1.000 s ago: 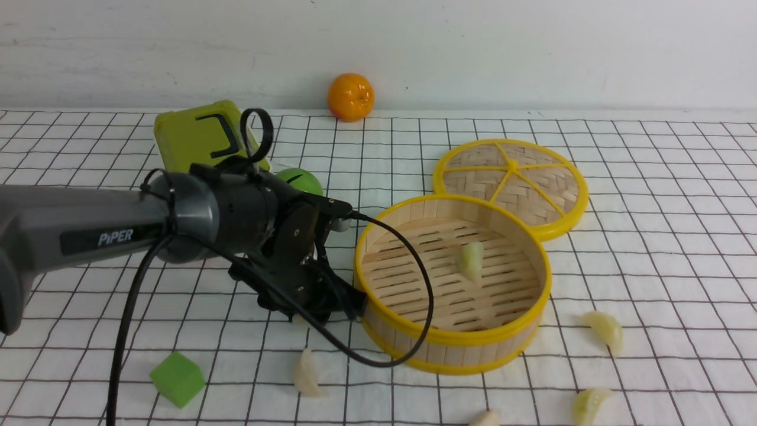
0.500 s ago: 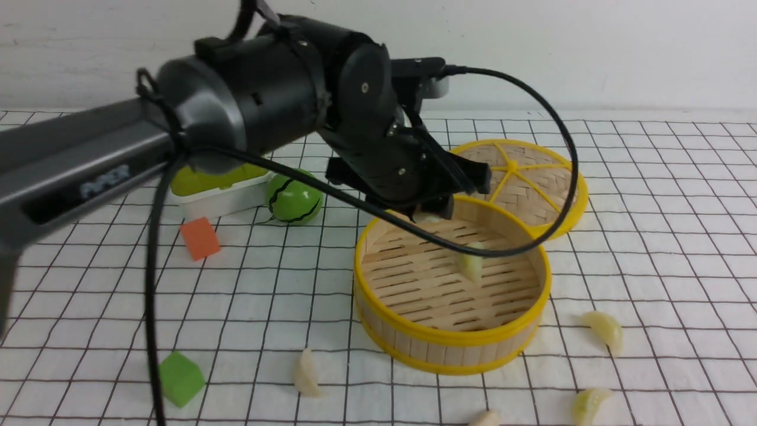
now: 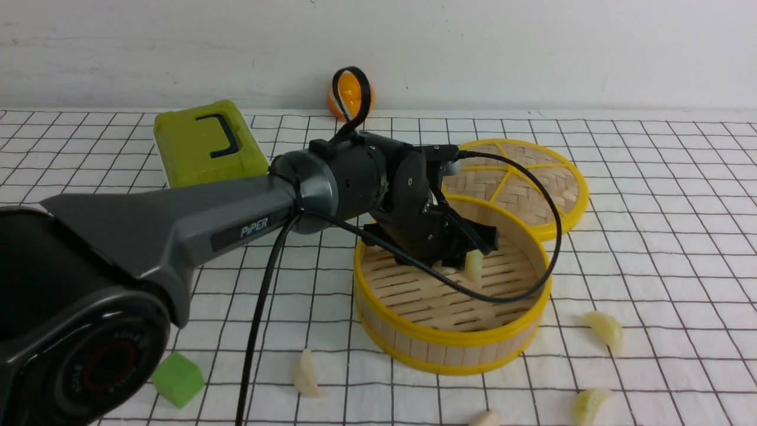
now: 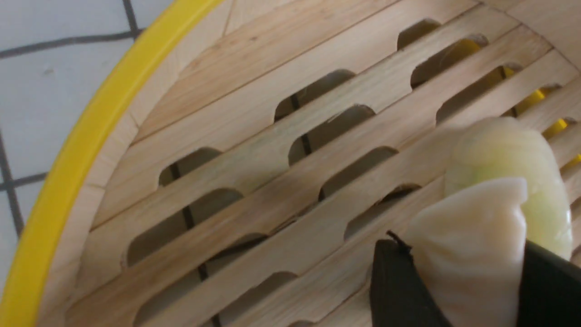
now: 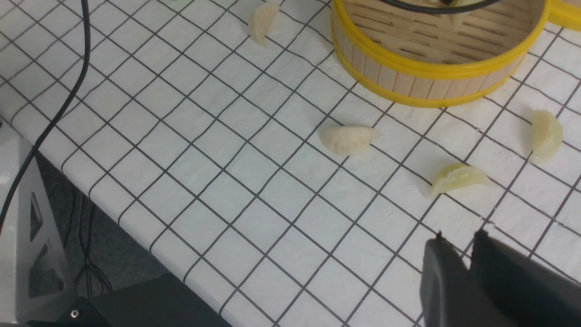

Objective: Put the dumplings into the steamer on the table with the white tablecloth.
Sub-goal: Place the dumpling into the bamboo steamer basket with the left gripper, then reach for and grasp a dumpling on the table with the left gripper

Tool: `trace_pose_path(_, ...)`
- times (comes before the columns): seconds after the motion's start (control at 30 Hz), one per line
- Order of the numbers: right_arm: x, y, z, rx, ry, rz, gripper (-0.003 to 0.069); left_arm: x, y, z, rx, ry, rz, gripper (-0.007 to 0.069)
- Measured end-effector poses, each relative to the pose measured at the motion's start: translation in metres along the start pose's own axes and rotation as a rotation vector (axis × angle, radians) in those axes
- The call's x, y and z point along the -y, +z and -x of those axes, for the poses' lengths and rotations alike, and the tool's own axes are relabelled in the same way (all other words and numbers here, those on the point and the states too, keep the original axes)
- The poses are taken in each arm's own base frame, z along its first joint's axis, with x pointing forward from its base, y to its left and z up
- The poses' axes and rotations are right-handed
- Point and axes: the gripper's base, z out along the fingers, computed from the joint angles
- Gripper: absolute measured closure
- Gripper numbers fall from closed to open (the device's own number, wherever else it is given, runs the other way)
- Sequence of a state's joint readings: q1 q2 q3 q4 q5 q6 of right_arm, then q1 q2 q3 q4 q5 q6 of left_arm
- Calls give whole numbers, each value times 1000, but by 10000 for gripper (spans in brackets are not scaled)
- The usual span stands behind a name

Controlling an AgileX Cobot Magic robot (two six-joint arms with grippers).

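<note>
Here, on the white tablecloth (image 3: pixel 650 195) of the tabletop (image 5: pixel 218 218), right of centre: steamer (image 3: pixel 455 343), with its woven lid (image 3: pixel 514 177) just beside it on the far-edge side.

Inside the steamer: left gripper (image 3: pixel 467 251), fingers (image 4: pixel 399 290) clamped on a cream-white dumpling (image 4: pixel 467 254), low over the slatted floor, just beside a pale green dumpling (image 4: pixel 504 154) lying there.

Outside, toward the near edge, four more:
- left cream dumpling (image 3: pixel 306 373), off the steamer's near-left side
- right cream dumpling (image 3: pixel 604 330), off its right side
- green-tinted dumpling (image 3: pixel 588 405), nearer the edge
- edge dumpling (image 3: pixel 486 419), nearest the edge

Over bare tablecloth near these: right gripper (image 5: pixel 467 240), fingers (image 5: pixel 442 281) almost together, only a thin slit between, nothing held.

Elsewhere:
- green foam cube (image 3: pixel 177 378), toward the near-left corner
- lime-green box (image 3: pixel 207 145) and orange (image 3: pixel 349 94), by the far edge
</note>
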State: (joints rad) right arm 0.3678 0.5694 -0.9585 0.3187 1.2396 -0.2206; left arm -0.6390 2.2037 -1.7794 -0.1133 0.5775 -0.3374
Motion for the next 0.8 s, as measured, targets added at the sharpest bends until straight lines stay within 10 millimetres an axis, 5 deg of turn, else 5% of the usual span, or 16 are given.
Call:
trace_pose_path(0.2,1,0,0,-3,-5,-15,566,-1,1,1,11,0,7,270)
trace_pose_path(0.37,2,0,0,-4,-6,-18,566,-3,-15,4,-14,62,62,123)
trace_pose_path(0.47,2,0,0,-4,-7,-19,566,-1,-46,12,-21,110,109,101)
trace_pose_path(0.63,2,0,0,-5,-7,-21,566,2,-137,28,22,179,206,123)
trace_pose_path(0.8,2,0,2,20,-8,-26,563,-8,-199,19,8,209,316,179)
